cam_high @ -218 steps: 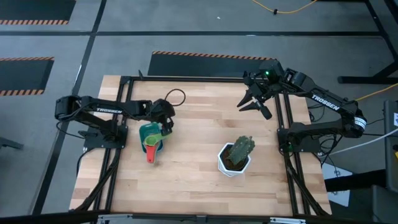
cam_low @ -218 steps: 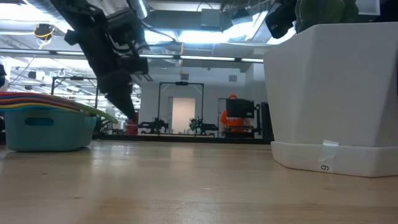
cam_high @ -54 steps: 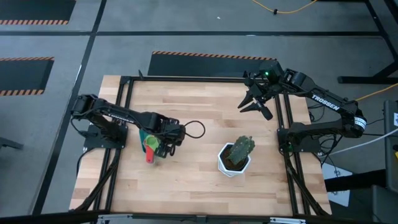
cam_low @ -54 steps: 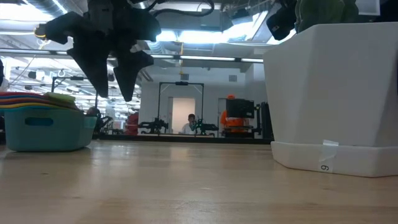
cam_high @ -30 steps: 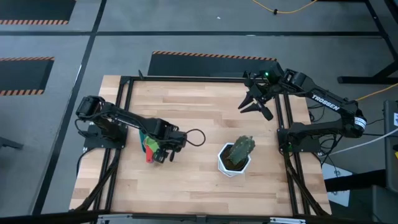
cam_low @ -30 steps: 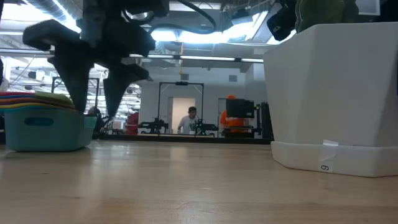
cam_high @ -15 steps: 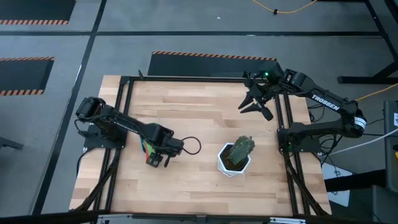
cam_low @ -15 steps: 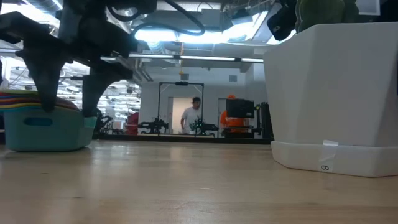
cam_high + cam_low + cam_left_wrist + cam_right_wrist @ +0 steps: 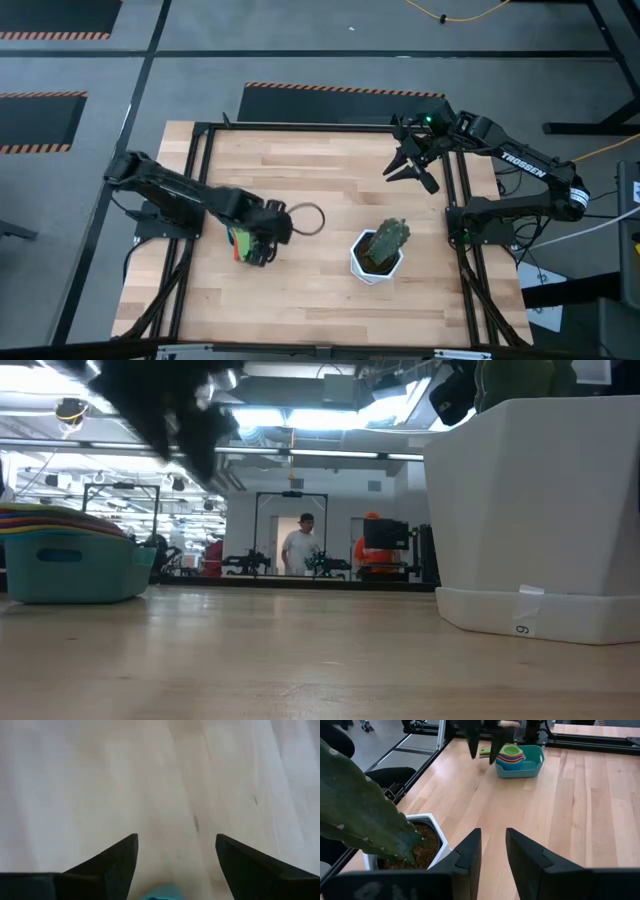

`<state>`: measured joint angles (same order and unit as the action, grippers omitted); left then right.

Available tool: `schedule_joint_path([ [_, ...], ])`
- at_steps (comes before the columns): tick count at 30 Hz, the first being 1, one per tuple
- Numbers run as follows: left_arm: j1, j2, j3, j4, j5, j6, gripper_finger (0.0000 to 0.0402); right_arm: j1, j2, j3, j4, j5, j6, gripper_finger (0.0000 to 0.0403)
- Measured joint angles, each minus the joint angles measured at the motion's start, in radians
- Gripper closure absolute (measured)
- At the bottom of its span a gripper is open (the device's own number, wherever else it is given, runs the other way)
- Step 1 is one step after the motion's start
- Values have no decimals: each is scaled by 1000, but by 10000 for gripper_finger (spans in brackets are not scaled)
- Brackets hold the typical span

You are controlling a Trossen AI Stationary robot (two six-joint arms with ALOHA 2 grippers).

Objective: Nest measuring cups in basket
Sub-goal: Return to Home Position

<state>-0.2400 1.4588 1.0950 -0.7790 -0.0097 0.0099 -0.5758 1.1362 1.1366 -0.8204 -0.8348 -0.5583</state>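
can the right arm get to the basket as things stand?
Probably not cleanly. The left gripper hangs open right at the basket, crowding a top approach, and the right gripper waits far across the table. The plant pot sits off the direct line.

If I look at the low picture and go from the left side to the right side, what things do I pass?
The teal basket with the measuring cups stacked in it → a person far back in the room → the big white pot.
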Motion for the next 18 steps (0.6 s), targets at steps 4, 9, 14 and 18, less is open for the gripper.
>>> schedule_joint_path([
  [4,33,-139,0,20,-74,-4,140,0,0,0,0,3,0,308],
  [9,62,-350,0,10,-215,-7,140,0,0,0,0,3,0,308],
  [14,65,-537,0,3,-256,-35,140,0,0,0,0,3,0,308],
  [18,62,-640,1,0,-237,-128,140,0,0,0,1,3,0,308],
])
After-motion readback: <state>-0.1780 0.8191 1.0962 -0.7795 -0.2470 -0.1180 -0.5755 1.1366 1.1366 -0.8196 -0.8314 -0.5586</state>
